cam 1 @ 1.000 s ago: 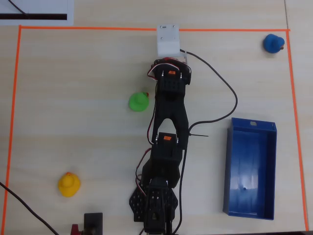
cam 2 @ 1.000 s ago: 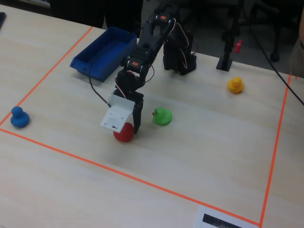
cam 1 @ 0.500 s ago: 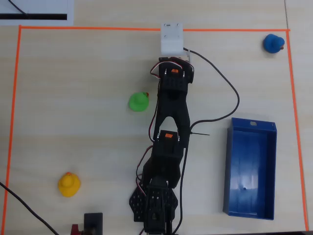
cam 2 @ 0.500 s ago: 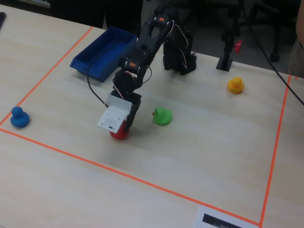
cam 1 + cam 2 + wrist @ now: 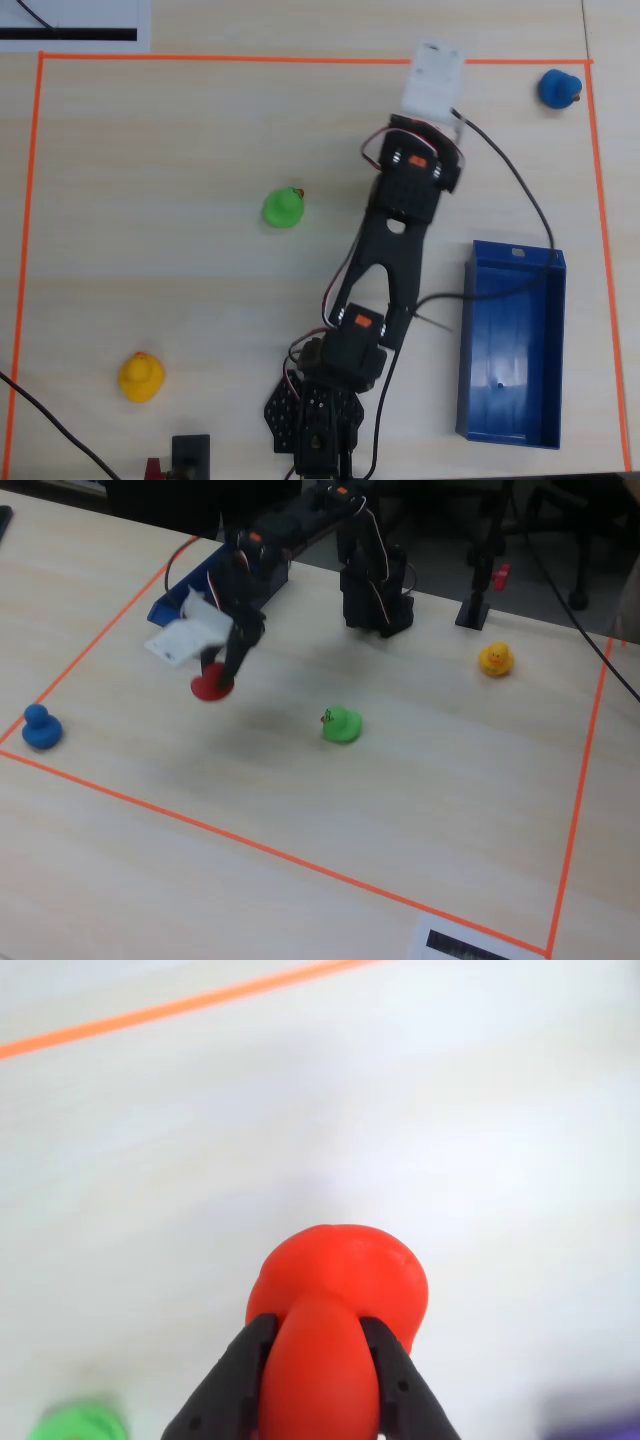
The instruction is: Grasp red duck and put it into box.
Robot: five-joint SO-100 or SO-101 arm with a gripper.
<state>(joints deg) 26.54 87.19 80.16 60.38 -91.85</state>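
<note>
- We note the gripper (image 5: 318,1360) clamped on the red duck (image 5: 335,1300): in the wrist view both black fingers (image 5: 228,1385) press the duck's sides, with its rounded body bulging out past the tips.
- In the fixed view the red duck (image 5: 211,685) hangs clear of the table (image 5: 400,810), carried under the white wrist block; we see a faint shadow on the wood below it.
- In the overhead view the duck itself is hidden beneath the white block at the arm's far end; we cannot point to it there.
- Key relation: in the overhead view the box (image 5: 470,340) lies toward the bottom right of the arm's tip, well apart from it, with its long axis running top to bottom of that view.
- In the fixed view the box (image 5: 170,608) sits just behind and above the held duck, partly covered by the arm.
- We judge the carry under way: the duck needs to travel over the near wall, then be released above the tray floor.
- Green duck (image 5: 283,208), yellow duck (image 5: 141,376) and blue duck (image 5: 558,88) stand off the likely path.
</note>
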